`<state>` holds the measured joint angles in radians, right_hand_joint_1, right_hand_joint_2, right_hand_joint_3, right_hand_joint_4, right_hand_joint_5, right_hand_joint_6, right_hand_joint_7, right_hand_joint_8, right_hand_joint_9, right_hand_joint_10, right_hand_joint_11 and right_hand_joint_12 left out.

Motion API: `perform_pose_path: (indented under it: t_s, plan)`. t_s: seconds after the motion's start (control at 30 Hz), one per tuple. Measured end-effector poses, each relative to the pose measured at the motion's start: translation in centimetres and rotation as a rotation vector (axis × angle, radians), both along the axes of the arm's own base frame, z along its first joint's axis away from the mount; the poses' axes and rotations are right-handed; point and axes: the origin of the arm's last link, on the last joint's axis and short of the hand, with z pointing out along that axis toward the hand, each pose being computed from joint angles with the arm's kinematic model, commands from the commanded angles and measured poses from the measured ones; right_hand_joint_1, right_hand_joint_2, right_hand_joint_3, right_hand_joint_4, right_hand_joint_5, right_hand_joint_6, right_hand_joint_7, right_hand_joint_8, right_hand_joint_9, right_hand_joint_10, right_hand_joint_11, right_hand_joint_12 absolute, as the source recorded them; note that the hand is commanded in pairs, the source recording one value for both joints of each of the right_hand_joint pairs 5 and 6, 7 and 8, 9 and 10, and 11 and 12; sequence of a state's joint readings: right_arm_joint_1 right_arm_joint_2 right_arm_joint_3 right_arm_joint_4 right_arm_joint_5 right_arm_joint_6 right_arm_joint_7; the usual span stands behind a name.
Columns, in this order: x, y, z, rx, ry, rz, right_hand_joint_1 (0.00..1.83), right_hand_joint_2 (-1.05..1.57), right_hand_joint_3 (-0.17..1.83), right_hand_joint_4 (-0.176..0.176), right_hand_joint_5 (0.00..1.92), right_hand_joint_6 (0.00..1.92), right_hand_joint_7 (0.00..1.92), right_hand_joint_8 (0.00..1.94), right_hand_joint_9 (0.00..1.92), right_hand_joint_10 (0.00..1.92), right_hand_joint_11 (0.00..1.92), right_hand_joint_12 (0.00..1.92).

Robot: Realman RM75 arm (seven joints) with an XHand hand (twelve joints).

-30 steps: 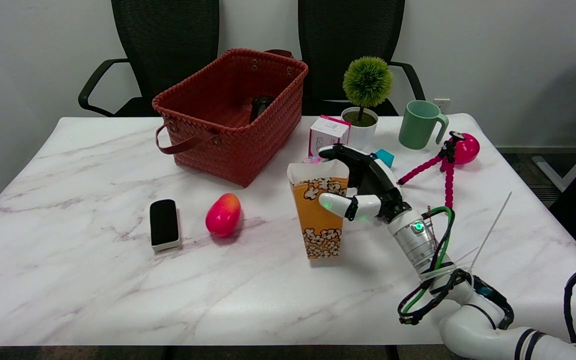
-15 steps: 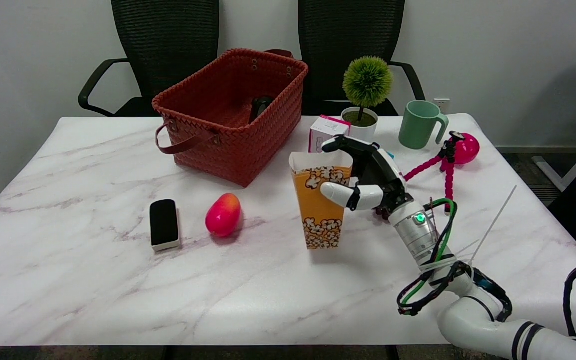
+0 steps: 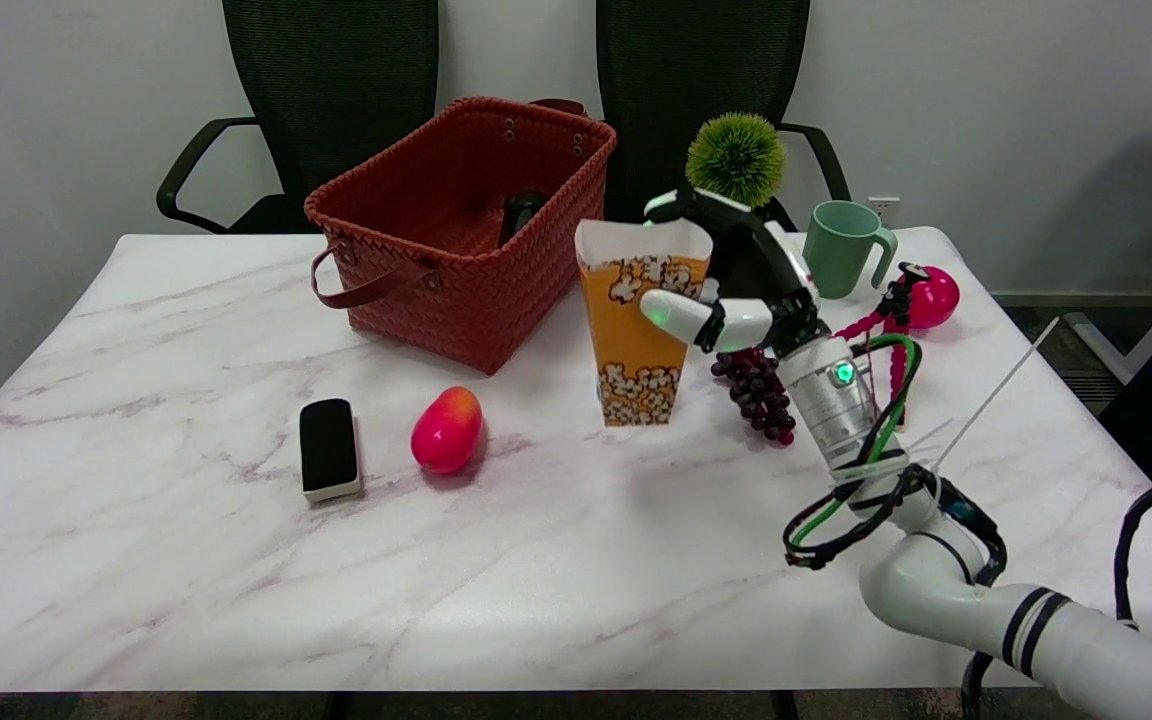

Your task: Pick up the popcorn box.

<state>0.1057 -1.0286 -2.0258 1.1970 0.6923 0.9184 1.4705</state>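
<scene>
The popcorn box (image 3: 638, 330) is a tall orange carton with a white scalloped rim and popcorn print. It hangs upright above the marble table (image 3: 186, 560), right of the basket. My right hand (image 3: 731, 285) grips it from the right side, with the thumb across its front face and the fingers wrapped behind its rim. The arm reaches in from the lower right.
A red woven basket (image 3: 456, 230) stands close to the left of the box. A bunch of dark grapes (image 3: 758, 395) lies under my wrist. Behind are a small plant (image 3: 734, 155), a green mug (image 3: 841, 248) and a pink tripod (image 3: 901, 310). A mango (image 3: 446, 430) and black eraser (image 3: 328, 448) lie left.
My right hand has lifted the popcorn box off the table and carried it up and away from me. The grapes under the arm have come into view.
</scene>
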Motion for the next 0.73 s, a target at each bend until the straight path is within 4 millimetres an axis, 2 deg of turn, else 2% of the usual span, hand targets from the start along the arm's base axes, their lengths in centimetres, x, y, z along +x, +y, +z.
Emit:
perform_pose_path:
  t_s: [0.4,0.73]
  plan:
    - [4.6,-2.6,0.5,-0.01,0.023,0.068,1.32,0.44,0.74,0.0,0.77,0.77,1.02,1.02,1.02,1.02,0.91,0.91]
    - [10.0,-6.2,1.2,-0.033,0.062,0.093,1.33,0.28,0.79,0.0,0.67,0.67,0.97,0.97,0.98,0.98,0.83,0.83]
